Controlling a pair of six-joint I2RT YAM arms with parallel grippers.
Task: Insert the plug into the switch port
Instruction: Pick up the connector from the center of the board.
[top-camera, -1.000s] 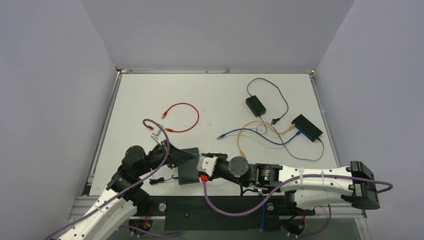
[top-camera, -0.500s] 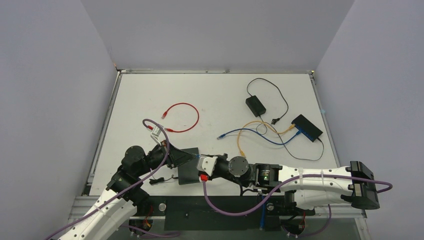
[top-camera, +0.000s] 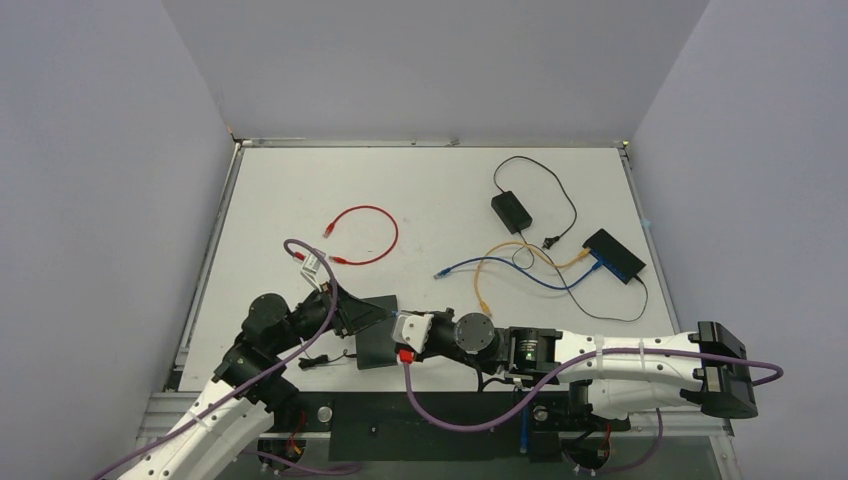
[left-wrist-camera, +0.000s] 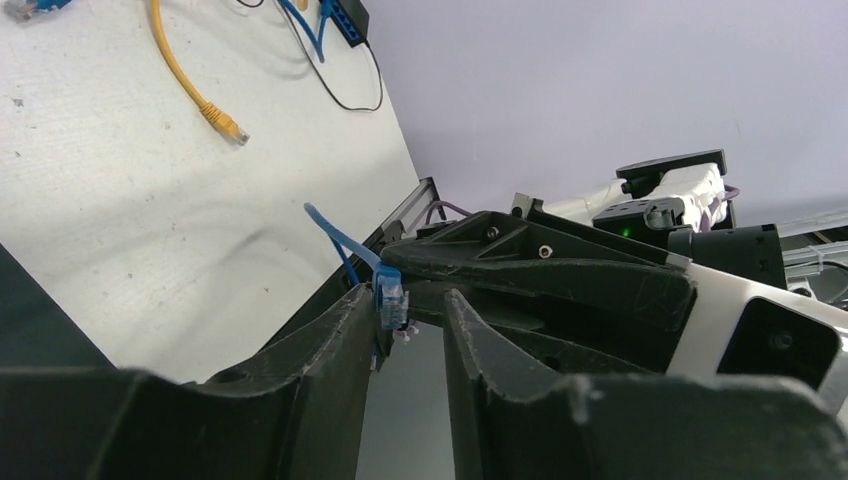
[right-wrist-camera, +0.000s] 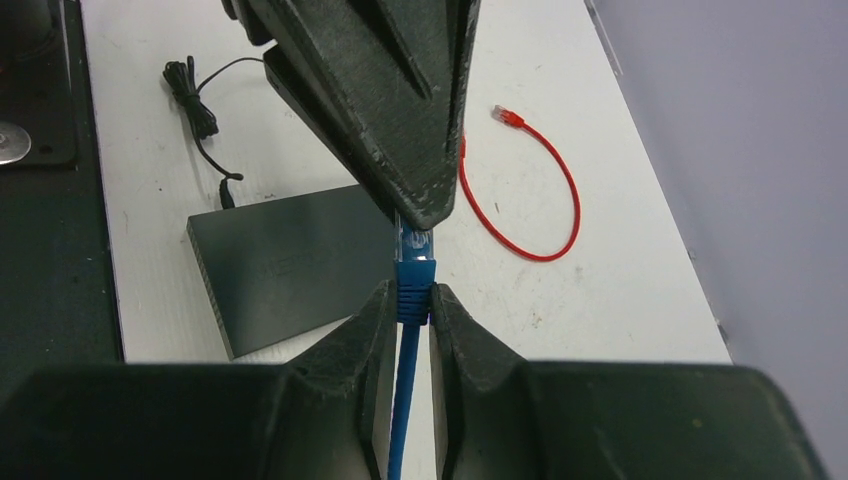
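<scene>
A white worktop lies between pale lilac walls, with a looped red cable at the left. Near the front edge the left fingers stand narrowly apart beside the blue clear-tipped cable plug, which the right fingers hold.

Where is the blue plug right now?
The blue plug sits centre frame in the right wrist view, clamped in the right pincer, its tip at the left pincer's open tips, by the black box's edge.
</scene>
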